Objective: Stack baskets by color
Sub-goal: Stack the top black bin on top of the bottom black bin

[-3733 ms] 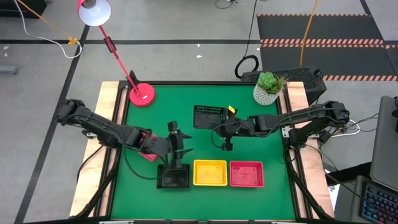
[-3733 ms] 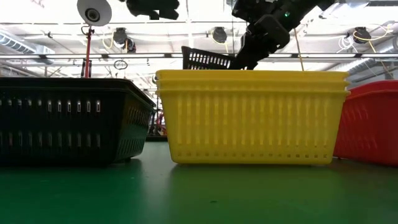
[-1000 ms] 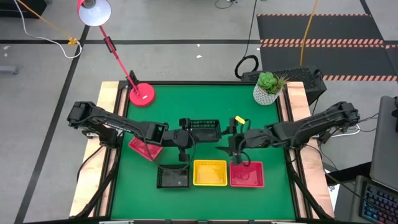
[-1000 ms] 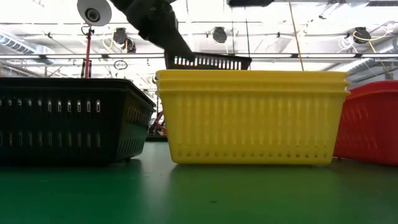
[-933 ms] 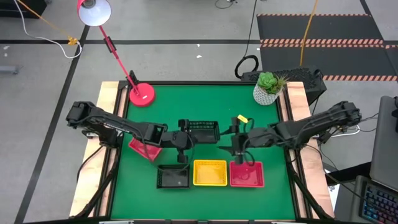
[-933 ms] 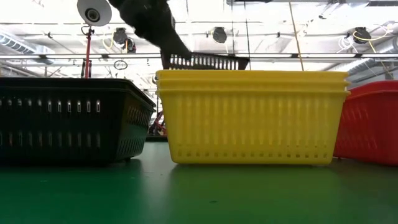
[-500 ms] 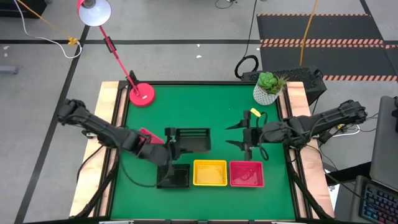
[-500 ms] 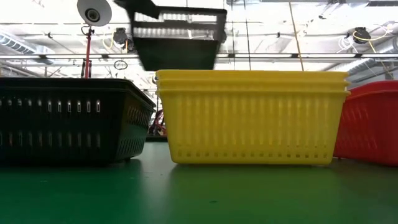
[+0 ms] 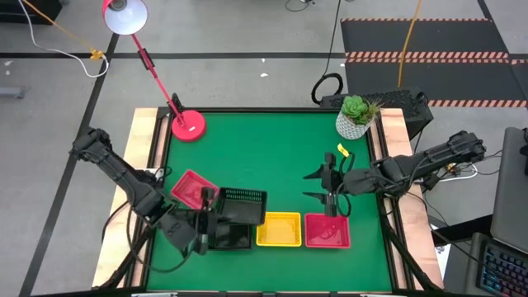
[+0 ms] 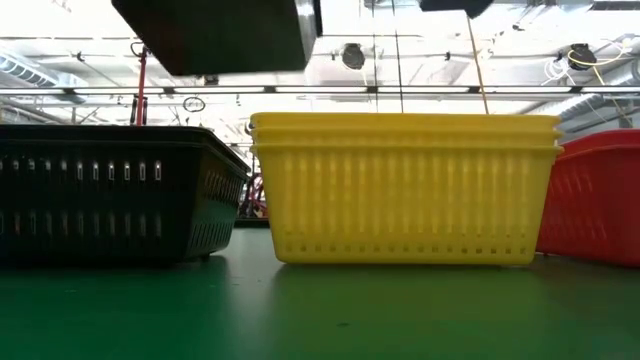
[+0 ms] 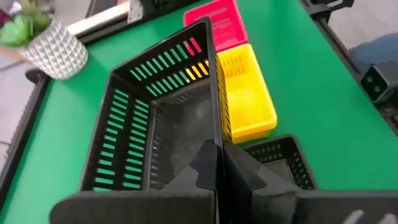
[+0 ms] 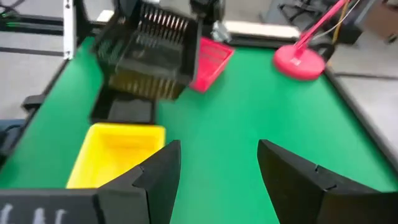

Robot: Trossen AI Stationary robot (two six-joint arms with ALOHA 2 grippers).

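High view: left end effector (image 9: 206, 224) pinches the carried black basket (image 9: 240, 206), lower centre-left, overlapping the black basket on the table (image 9: 229, 236), slightly up-right of it. Right end effector (image 9: 327, 190) spread, empty, right of centre.

Low view: carried basket top left, above table basket (image 10: 110, 190).

Left wrist view: wall clamped between fingers (image 11: 205, 174).

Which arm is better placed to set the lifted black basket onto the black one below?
Left. Its claw is shut on the lifted black basket above the black basket on the table; the right claw is open and empty.
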